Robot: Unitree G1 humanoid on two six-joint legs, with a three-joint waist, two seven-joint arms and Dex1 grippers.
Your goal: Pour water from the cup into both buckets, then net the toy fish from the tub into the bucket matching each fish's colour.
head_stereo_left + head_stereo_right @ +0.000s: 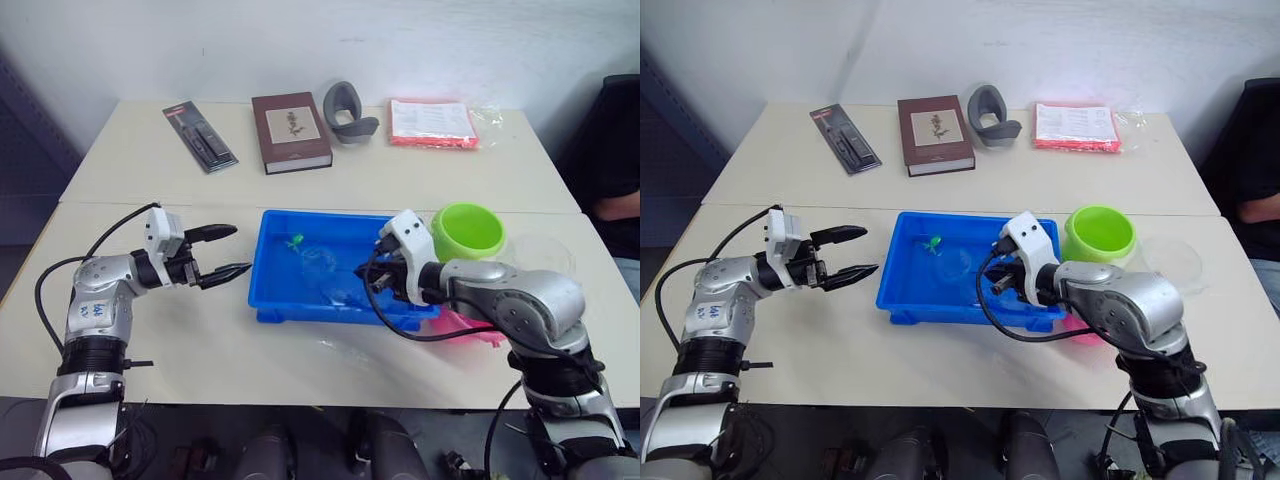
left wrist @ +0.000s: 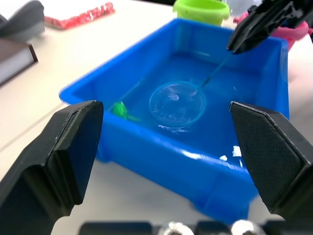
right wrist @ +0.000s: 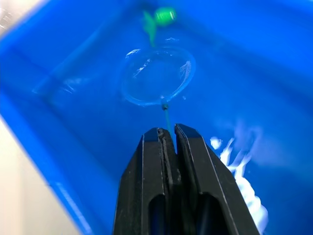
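The blue tub [image 1: 310, 312] sits mid-table with water in it. My right gripper [image 3: 166, 131] is over the tub's right part, shut on the thin handle of the net [image 3: 157, 76], whose hoop lies in the water. One green toy fish [image 3: 164, 15] floats just beyond the hoop, near the tub's far left corner. To the left of the tub, a little apart from it, my left gripper [image 1: 240, 250] is open and holds nothing. The lime green bucket [image 1: 468, 230] stands right of the tub. The pink bucket [image 1: 470, 325] is mostly hidden behind my right arm. The clear cup [image 1: 545, 255] stands further right.
Along the table's far side lie a packaged tool [image 1: 200, 137], a brown book [image 1: 290, 130], a grey curved object [image 1: 348, 112] and a red-edged packet [image 1: 432, 122]. A person [image 1: 615, 160] sits at the right edge. Bare table lies in front of the tub.
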